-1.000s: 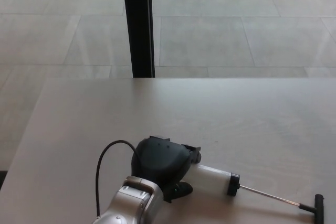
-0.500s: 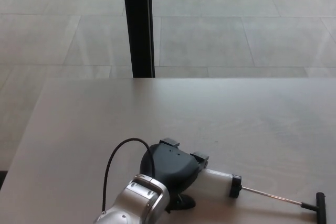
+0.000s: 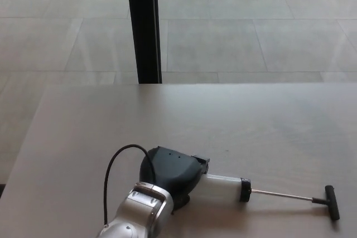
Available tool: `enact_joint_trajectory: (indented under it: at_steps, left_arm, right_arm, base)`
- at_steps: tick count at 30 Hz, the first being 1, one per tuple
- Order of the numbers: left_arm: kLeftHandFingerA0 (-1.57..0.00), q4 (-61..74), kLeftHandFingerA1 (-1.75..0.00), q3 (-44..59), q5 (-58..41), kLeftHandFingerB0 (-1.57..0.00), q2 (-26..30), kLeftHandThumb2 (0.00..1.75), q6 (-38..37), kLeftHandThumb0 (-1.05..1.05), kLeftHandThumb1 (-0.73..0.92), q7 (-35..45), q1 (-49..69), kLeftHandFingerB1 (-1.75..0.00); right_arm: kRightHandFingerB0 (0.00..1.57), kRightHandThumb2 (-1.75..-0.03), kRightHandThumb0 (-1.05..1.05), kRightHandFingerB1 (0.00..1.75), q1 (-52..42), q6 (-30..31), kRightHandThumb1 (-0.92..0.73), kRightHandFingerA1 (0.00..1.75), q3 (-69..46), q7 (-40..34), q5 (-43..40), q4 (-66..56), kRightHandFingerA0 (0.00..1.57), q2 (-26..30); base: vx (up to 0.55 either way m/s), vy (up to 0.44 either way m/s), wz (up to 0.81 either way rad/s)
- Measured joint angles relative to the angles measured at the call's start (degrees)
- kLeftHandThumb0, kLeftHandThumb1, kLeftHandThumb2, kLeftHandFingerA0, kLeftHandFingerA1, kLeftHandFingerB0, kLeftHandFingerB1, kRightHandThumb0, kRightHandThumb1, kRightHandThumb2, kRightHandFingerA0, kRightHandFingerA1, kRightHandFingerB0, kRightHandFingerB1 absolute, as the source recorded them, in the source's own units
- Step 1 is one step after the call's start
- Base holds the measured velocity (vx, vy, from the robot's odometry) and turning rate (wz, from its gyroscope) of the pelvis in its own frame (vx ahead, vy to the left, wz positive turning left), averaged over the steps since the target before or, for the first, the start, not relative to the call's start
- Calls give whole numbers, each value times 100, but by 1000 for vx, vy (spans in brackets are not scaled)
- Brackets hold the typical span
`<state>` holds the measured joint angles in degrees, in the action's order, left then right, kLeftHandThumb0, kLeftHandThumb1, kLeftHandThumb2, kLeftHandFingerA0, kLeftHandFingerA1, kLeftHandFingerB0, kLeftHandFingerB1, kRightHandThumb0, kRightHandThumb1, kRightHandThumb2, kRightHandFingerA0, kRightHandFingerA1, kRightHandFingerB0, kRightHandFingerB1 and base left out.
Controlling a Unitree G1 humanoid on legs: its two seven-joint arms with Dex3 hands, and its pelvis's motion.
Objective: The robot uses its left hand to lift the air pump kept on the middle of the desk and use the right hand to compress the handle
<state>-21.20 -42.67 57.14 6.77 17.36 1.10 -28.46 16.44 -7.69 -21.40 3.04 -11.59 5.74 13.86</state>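
The air pump (image 3: 226,187) lies on its side near the desk's front edge: a clear white cylinder with a black end cap, a thin metal rod pulled out to the right, and a black T-handle (image 3: 332,202) at the rod's end. My left hand (image 3: 170,174) covers the cylinder's left end, its black fingers wrapped around it. The grip itself is partly hidden under the hand's back. A black cable (image 3: 114,174) loops up from my silver left forearm (image 3: 136,218). My right hand does not show.
The grey desk (image 3: 223,121) stretches away to its far edge. Beyond it is a tiled floor with a black vertical post (image 3: 143,26) standing just behind the desk's back edge.
My left hand has moved sideways over the pump's left end. The pump has shifted slightly left, its handle now farther back. The camera has also moved a little.
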Motion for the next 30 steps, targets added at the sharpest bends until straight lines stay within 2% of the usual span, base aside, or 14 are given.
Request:
enact_joint_trajectory:
  at_steps: [1,4,8,13,15,16,18,21,25,26,27,28,29,30]
  left_arm:
    - [-98,-1,-169,31,5,-73,-22,83,5,-17,77,-51,26,-112]
    - [-75,-21,-175,121,13,-72,-71,79,12,-19,83,-243,112,-126]
    - [-87,-64,-172,261,-6,-73,-76,78,-55,-18,83,-514,185,-103]
    - [-75,-146,-175,390,-100,-71,-78,83,-236,-16,78,-767,249,-128]
    - [-95,-201,-173,426,-159,-68,-78,82,-367,-17,77,-903,265,-121]
    - [-73,-213,-175,443,-180,-72,-78,81,-407,-17,79,-938,273,-113]
    - [-93,-245,-171,465,-211,-69,-79,82,-473,-18,76,-1005,280,-114]
    - [-77,-295,-175,494,-237,-66,-84,97,-566,-12,70,-1106,287,-149]
    - [-77,-375,-175,680,-389,-64,-158,98,-780,-9,70,-1341,341,-154]
    - [-115,-365,-149,758,-444,-89,-189,109,-820,-9,61,-1377,375,-130]
    - [-82,-351,-175,838,-498,-64,-209,108,-873,-2,62,-1419,411,-164]
    - [-115,-342,-153,926,-571,-88,-224,113,-944,-8,60,-1473,453,-133]
    - [-81,-329,-175,1017,-643,-63,-240,112,-1010,-2,64,-1523,492,-165]
    - [-114,-302,-152,1085,-696,-89,-255,113,-1060,-8,60,-1544,518,-132]
  right_arm:
    - [58,-63,-57,45,0,0,-78,67,0,0,1,0,53,0]
    - [60,-63,-59,46,0,1,-78,66,0,-2,3,-1,55,0]
    - [63,-63,-57,47,0,7,-79,66,-1,-26,3,-7,57,0]
    - [65,-64,-56,48,5,34,-80,66,-2,-69,5,-17,57,0]
    - [63,-64,-56,48,5,47,-81,66,-1,-90,13,-29,57,0]
    - [62,-64,-54,48,5,47,-82,65,0,-96,17,-29,56,0]
    - [61,-64,-54,48,5,48,-82,65,2,-111,31,-29,56,1]
    - [59,-64,-57,48,5,47,-81,65,3,-121,49,-16,55,0]
    - [58,-64,-57,47,-8,45,-81,65,-3,-123,57,23,55,0]
    - [57,-64,-57,46,-16,45,-81,64,-5,-123,57,23,55,0]
    - [56,-64,-57,46,-23,46,-81,63,-5,-123,58,25,55,0]
    - [56,-64,-58,46,-32,46,-82,63,-5,-123,59,28,56,0]
    - [56,-64,-58,46,-45,46,-82,62,-4,-124,62,33,56,0]
    - [55,-64,-59,45,-58,47,-82,61,-3,-124,68,38,56,1]
  base:
    - [0,0,0]
    - [0,0,0]
    - [0,0,0]
    - [0,0,0]
    - [0,0,0]
    - [0,0,0]
    - [0,0,0]
    - [0,0,0]
    - [0,0,0]
    - [0,0,0]
    - [0,0,0]
    - [0,0,0]
    - [0,0,0]
    - [0,0,0]
